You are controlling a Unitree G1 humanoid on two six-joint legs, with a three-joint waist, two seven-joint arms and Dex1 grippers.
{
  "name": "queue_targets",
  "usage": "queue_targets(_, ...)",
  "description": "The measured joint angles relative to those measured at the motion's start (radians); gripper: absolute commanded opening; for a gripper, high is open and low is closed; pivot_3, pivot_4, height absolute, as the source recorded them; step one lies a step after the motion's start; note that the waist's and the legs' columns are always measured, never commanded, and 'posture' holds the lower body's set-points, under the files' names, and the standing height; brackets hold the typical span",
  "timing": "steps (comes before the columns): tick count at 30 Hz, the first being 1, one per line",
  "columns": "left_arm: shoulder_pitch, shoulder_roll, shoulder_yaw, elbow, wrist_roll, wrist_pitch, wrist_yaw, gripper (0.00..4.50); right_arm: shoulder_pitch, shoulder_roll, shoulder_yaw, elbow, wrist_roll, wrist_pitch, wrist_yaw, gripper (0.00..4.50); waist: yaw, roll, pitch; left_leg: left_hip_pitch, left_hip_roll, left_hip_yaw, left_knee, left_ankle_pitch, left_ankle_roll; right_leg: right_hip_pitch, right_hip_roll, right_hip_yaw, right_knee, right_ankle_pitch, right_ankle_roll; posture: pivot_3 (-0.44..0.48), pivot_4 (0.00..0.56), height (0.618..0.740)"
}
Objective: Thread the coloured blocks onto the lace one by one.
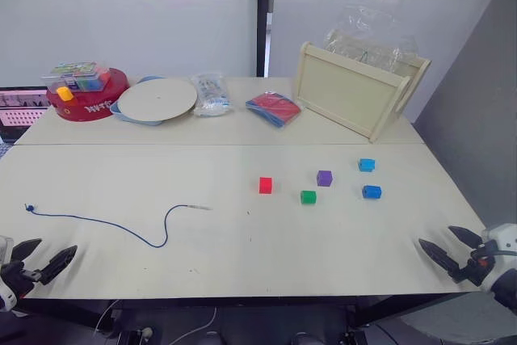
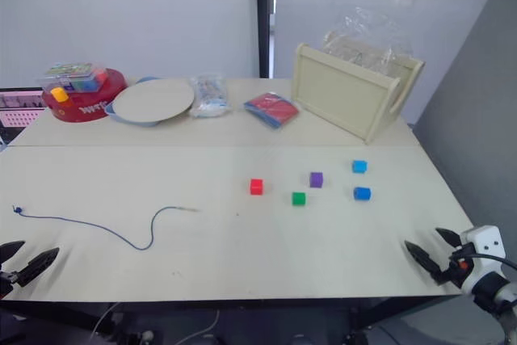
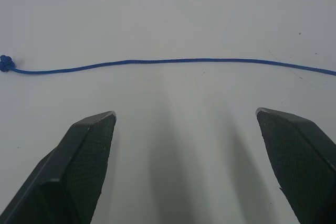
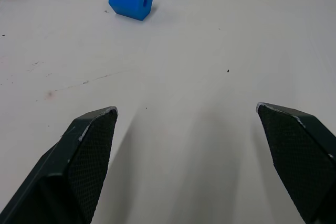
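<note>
Both arms hung low at the near edge of the pale, matte table (image 1: 242, 264), the left gripper (image 1: 40, 258) at its left corner and the right gripper (image 1: 449, 246) at its right, each with black, wedge-shaped, textured jaws spread wide and empty. The thin blue lace (image 1: 121, 228) lay in a loose wave just beyond the left gripper, its knot (image 3: 6, 63) nearest that gripper. The blocks sat apart beyond the right gripper: red (image 1: 266, 185), green (image 1: 308, 196), purple (image 1: 324, 178) and two blue (image 1: 371, 191) (image 1: 367, 165). The nearer blue one showed bevelled edges and a hole.
</note>
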Motion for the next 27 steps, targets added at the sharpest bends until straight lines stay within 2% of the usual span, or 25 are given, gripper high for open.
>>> queue_targets(3, -0.008, 0.0, -0.004, 0.001, 0.001, 0.0, 0.0, 4.5, 0.0, 0.004, 0.002, -0.011, 0.002, 0.007, -0.006, 4.48, 0.0, 0.0, 0.0, 0.0, 0.0, 0.0, 0.0, 0.0, 0.0, 0.0, 0.0, 0.0, 0.0, 0.0, 0.0, 0.0, 0.15, 0.74)
queue_targets(7, -0.061, 0.0, -0.051, -0.031, -0.006, 0.036, -0.006, 4.5, -0.018, 0.014, 0.068, -0.153, 0.028, 0.083, -0.008, 4.48, 0.0, 0.0, 0.0, 0.0, 0.0, 0.0, 0.001, 0.0, 0.0, 0.0, 0.0, 0.0, 0.001, 0.0, 0.0, 0.0, 0.15, 0.74)
queue_targets(11, -0.15, 0.01, -0.173, -0.099, -0.015, 0.067, -0.052, 4.5, -0.085, 0.004, 0.169, -0.345, 0.089, 0.201, 0.012, 4.48, 0.001, 0.0, 0.0, 0.0, 0.0, 0.0, 0.001, 0.0, 0.0, 0.0, 0.0, 0.0, 0.001, 0.0, 0.0, 0.0, 0.15, 0.74)
queue_targets(16, -0.301, 0.054, -0.355, -0.087, 0.012, 0.065, -0.177, 4.5, -0.164, -0.056, 0.275, -0.496, 0.168, 0.364, 0.051, 4.48, 0.008, 0.001, 0.001, -0.002, 0.0, -0.001, 0.002, 0.0, 0.0, 0.0, 0.0, -0.001, 0.001, 0.0, 0.0, 0.0, 0.15, 0.74)
queue_targets(21, -0.546, 0.074, -0.544, 0.053, 0.102, -0.019, -0.335, 4.5, -0.245, -0.125, 0.347, -0.598, 0.217, 0.474, 0.1, 4.48, 0.011, 0.001, 0.001, -0.003, -0.001, -0.001, 0.003, 0.0, 0.0, -0.001, 0.0, -0.002, 0.001, 0.0, 0.0, 0.0, 0.15, 0.74)
queue_targets(23, -0.652, 0.068, -0.635, 0.173, 0.166, -0.097, -0.413, 4.5, -0.269, -0.131, 0.37, -0.626, 0.219, 0.501, 0.106, 4.48, 0.011, 0.001, 0.001, -0.003, -0.001, -0.001, 0.003, 0.0, 0.0, -0.001, 0.0, -0.002, 0.001, 0.0, 0.0, 0.0, 0.15, 0.74)
queue_targets(27, -0.839, 0.023, -0.739, 0.429, 0.264, -0.24, -0.502, 4.5, -0.283, -0.122, 0.397, -0.661, 0.22, 0.52, 0.093, 4.48, 0.008, 0.0, 0.001, -0.007, -0.001, -0.001, 0.004, 0.0, 0.001, -0.005, 0.001, -0.002, 0.003, 0.0, 0.0, 0.0, 0.15, 0.74)
